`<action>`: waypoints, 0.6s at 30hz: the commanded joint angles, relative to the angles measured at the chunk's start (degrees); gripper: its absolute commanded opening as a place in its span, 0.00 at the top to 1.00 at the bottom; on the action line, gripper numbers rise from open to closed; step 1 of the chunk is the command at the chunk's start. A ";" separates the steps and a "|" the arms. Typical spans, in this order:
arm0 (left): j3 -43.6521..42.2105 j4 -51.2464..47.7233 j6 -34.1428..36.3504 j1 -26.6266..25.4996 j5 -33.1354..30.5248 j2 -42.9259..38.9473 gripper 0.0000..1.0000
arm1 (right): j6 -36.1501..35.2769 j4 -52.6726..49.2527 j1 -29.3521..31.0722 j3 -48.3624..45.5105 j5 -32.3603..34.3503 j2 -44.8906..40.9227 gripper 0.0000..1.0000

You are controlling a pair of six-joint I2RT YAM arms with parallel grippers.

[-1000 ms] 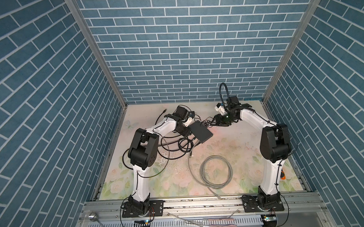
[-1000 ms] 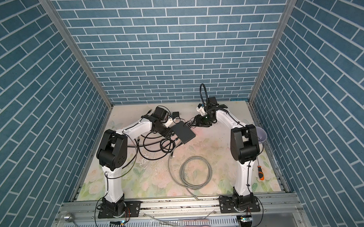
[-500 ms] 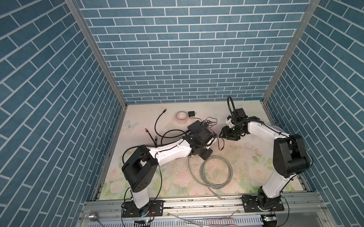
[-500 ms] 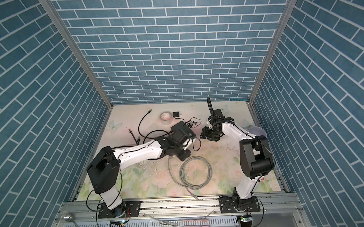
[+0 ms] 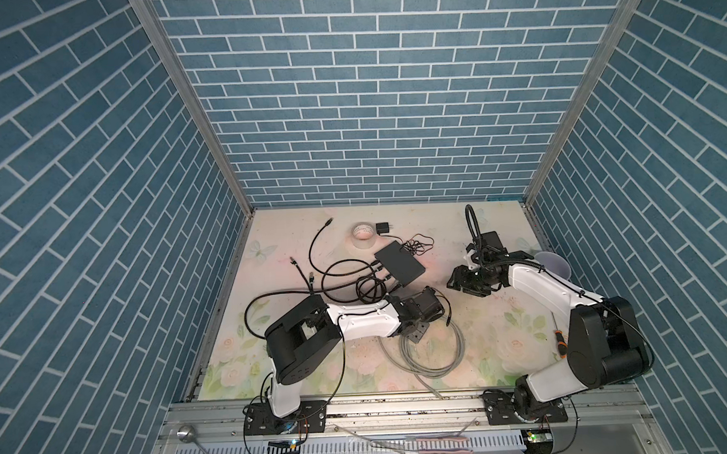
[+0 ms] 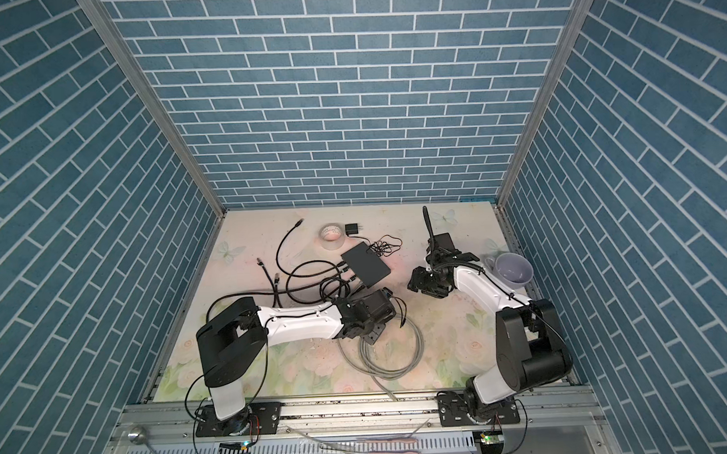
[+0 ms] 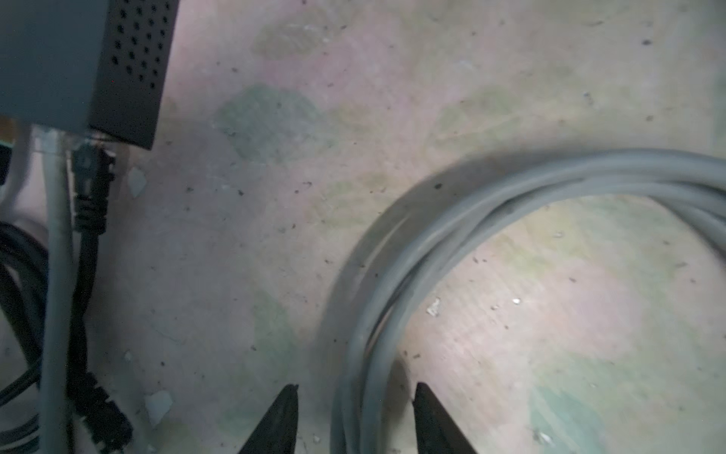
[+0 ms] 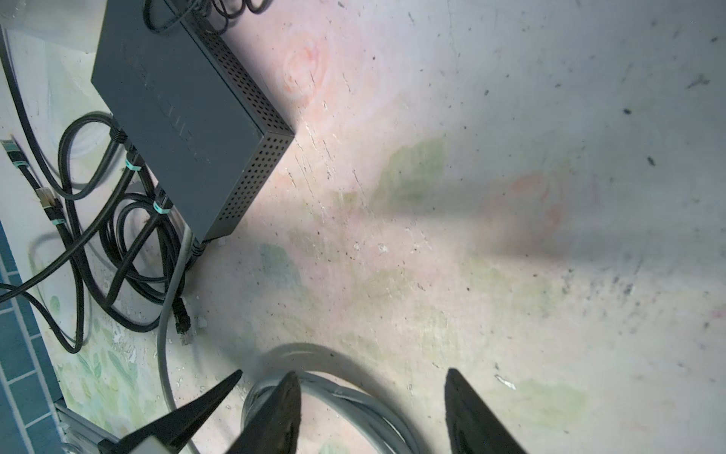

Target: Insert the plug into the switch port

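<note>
The flat black box-shaped switch (image 5: 399, 262) lies on the flowery counter (image 5: 503, 356), near the middle and toward the back wall. Thin black cables (image 5: 338, 274) are plugged along one long edge. The left wrist view shows only one corner of the switch (image 7: 129, 70), and that picture is blurry. A small black plug (image 7: 92, 169) sits at the port by that corner, but I cannot tell how far in it goes. A straight grey cable (image 7: 55, 236) runs up to the switch right beside it. A loose black plug (image 8: 181, 314) lies on the counter near the switch.

The left gripper (image 7: 356, 387) is over the round grey cable coil (image 5: 433, 354). Only the tips of its fingers (image 7: 281, 424) show. They stand apart, with strands of the coil between them and a gap on each side, so nothing is pinched.

The right gripper (image 8: 371, 373) hangs over the counter, near the switch and the grey coil. Its fingers (image 8: 467, 412) are cut off by the picture edge. They are spread wide and hold nothing.

In both top views the fingers are too small and dark to make out.
</note>
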 commanded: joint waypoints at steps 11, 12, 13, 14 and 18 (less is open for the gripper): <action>14.51 2.08 -4.54 1.72 -8.82 12.05 0.87 | 0.63 -2.33 -0.07 -1.24 2.17 -4.64 0.41; 15.91 2.64 -5.17 2.47 -8.97 13.09 0.88 | 0.63 -2.37 -0.08 -0.98 2.56 -4.78 0.41; 17.16 2.96 -5.63 3.17 -9.05 13.99 0.87 | 0.76 -2.52 -0.11 -0.79 2.99 -4.87 0.41; 18.36 3.44 -5.70 3.87 -9.06 14.92 0.85 | 1.01 -2.66 -0.11 -0.47 3.62 -4.95 0.40; 20.23 5.22 -4.82 6.01 -8.99 16.63 0.76 | 1.64 -3.26 -0.12 0.93 5.20 -4.97 0.39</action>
